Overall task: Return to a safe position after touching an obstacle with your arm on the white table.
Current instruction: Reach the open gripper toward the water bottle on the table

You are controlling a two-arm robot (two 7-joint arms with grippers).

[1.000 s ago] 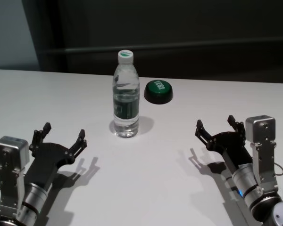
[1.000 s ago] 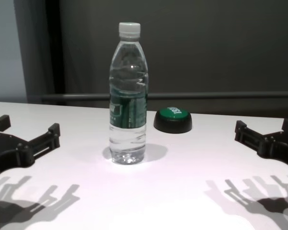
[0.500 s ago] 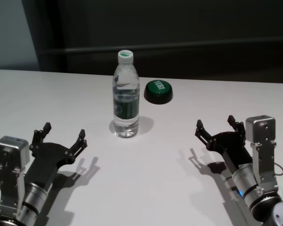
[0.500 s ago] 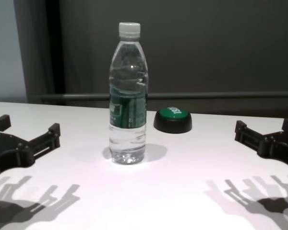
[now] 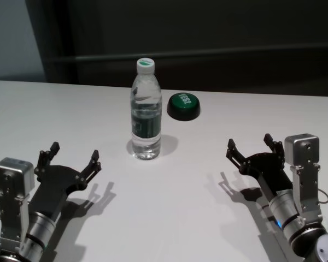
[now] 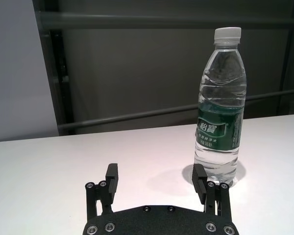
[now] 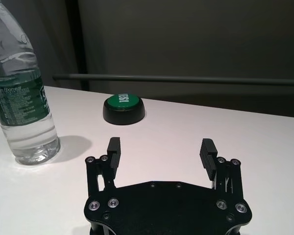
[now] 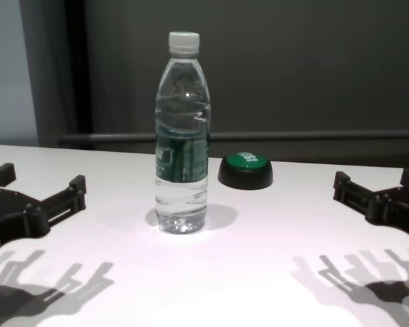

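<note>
Bottle (image 5: pixel 146 112) stands upright on the table (image 5: pixel 180 191), toward the far middle, well apart from both grippers. White screw cap; a green mark on the cap top shows in the head view, too small to read. Dark green label band carries white characters in the left wrist view (image 6: pixel 219 129); they look like Chinese script with smaller print below, not legible. In the right wrist view the label's other side (image 7: pixel 20 100) shows fine white print, also unreadable, and the bottle's upper part is cut off by the frame.

Button (image 5: pixel 183 105): green dome on a black base, just beside the bottle on its right and farther back. White lettering on the dome reads "TEST", turned at an angle in the head and right wrist views (image 7: pixel 123 100); in the chest view (image 8: pixel 245 169) it is foreshortened and hard to make out.

Left gripper (image 5: pixel 74 155): near left of the table, above the surface, fingers apart, holding nothing. Its own view (image 6: pixel 157 180) shows both fingertips spread, the bottle beyond them.

Right gripper (image 5: pixel 250 146): near right, fingers apart, nothing between them; confirmed in its own view (image 7: pixel 160 151). In the chest view both grippers (image 8: pixel 34 192) (image 8: pixel 378 189) are cut off at the frame edges.
</note>
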